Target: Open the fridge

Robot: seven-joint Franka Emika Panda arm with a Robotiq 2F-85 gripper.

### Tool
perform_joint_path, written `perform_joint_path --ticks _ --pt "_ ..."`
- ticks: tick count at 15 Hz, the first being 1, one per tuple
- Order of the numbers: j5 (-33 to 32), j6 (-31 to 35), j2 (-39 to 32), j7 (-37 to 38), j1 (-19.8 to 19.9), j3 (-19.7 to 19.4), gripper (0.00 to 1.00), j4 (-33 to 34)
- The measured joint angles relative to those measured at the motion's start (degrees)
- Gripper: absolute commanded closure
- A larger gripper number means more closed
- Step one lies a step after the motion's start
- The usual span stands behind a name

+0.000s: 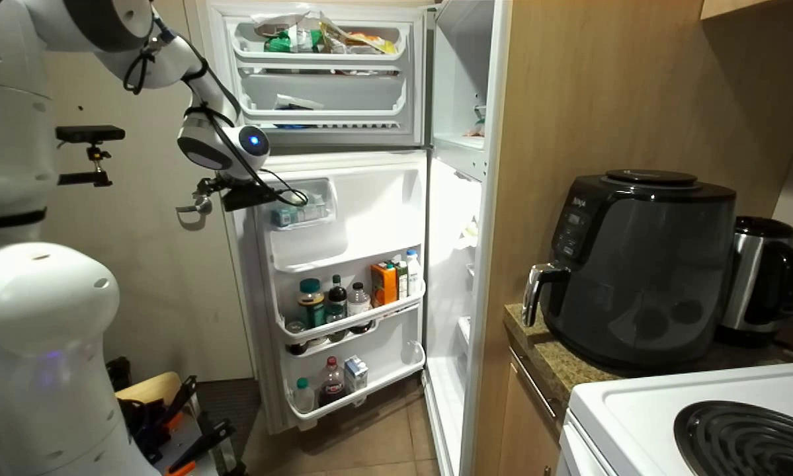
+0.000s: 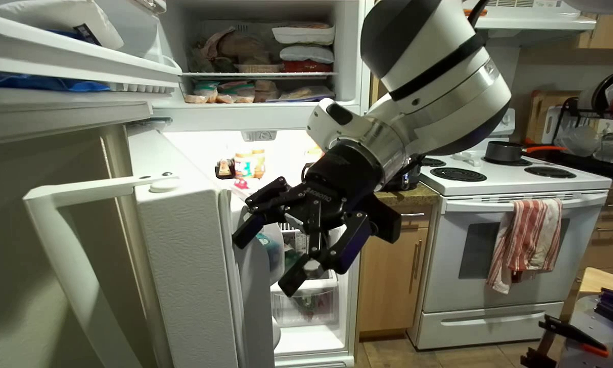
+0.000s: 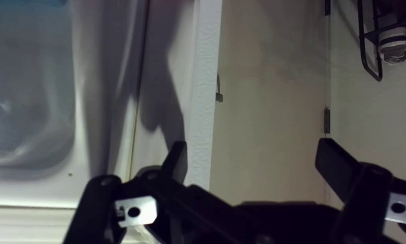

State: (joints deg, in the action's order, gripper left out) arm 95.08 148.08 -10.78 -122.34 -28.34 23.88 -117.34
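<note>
The white fridge stands with both doors open in both exterior views. Its upper door (image 1: 327, 79) swings left with bags on its racks. Its lower door (image 1: 376, 205) shows bottles and cartons on its inner shelves. In an exterior view the lower door's edge (image 2: 188, 266) and white handle (image 2: 73, 260) face the camera, with the lit interior behind. My gripper (image 2: 268, 255) is open and empty by the door's free edge. In the wrist view the open gripper (image 3: 250, 149) has one finger over the lower door's edge (image 3: 204, 95); contact cannot be told.
A black air fryer (image 1: 641, 277) and kettle (image 1: 763, 284) stand on the counter right of the fridge, beside the white stove (image 2: 511, 245). A room door (image 3: 270, 101) is behind the fridge door. A cart with tools (image 1: 171, 423) is by the robot base.
</note>
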Motion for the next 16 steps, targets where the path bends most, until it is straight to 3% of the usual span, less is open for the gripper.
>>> perform_joint_path --ticks 3,7,11,16 --pt "0.0 2.3 4.9 0.1 0.9 -1.3 0.00 -4.3" --pt "-3.3 5.2 13.8 3.4 5.0 -4.3 0.00 -12.3" --pt "-14.8 9.2 18.6 13.4 8.5 -5.5 0.00 -19.5" --pt "-29.4 19.5 17.4 26.9 11.3 -5.5 0.00 -25.7"
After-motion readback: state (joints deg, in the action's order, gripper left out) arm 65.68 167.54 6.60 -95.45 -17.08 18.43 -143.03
